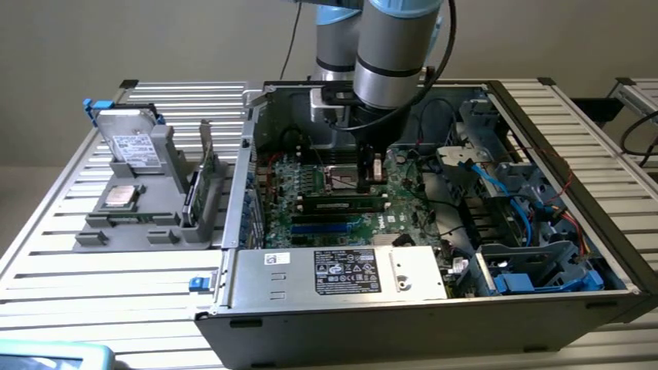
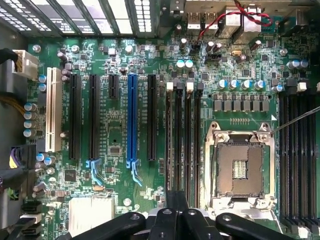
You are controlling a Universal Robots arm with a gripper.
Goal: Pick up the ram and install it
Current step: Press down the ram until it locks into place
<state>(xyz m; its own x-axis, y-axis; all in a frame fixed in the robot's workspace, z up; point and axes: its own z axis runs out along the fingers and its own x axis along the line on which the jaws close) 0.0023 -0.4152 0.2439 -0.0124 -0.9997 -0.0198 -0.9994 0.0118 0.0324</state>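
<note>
The ram (image 1: 344,206), a long dark stick with a pale label, stands on edge in a black memory slot on the green motherboard (image 1: 308,189) inside the open computer case. My gripper (image 1: 377,171) hangs just above the board, behind the ram and beside the processor socket (image 1: 344,181). In the wrist view the black fingers (image 2: 165,220) are pressed together and the gripper (image 2: 176,200) is shut with nothing seen in it, right over the row of memory slots (image 2: 187,140). The empty processor socket (image 2: 240,170) lies beside them.
The case's walls (image 1: 252,154) ring the board. A silver power supply (image 1: 340,274) sits at the front, and a drive cage with blue cables (image 1: 525,231) at the exterior view's right. Outside the case, a grey holder (image 1: 144,223) carries a hard drive (image 1: 129,142), a silver chip (image 1: 122,196) and a green card (image 1: 206,177).
</note>
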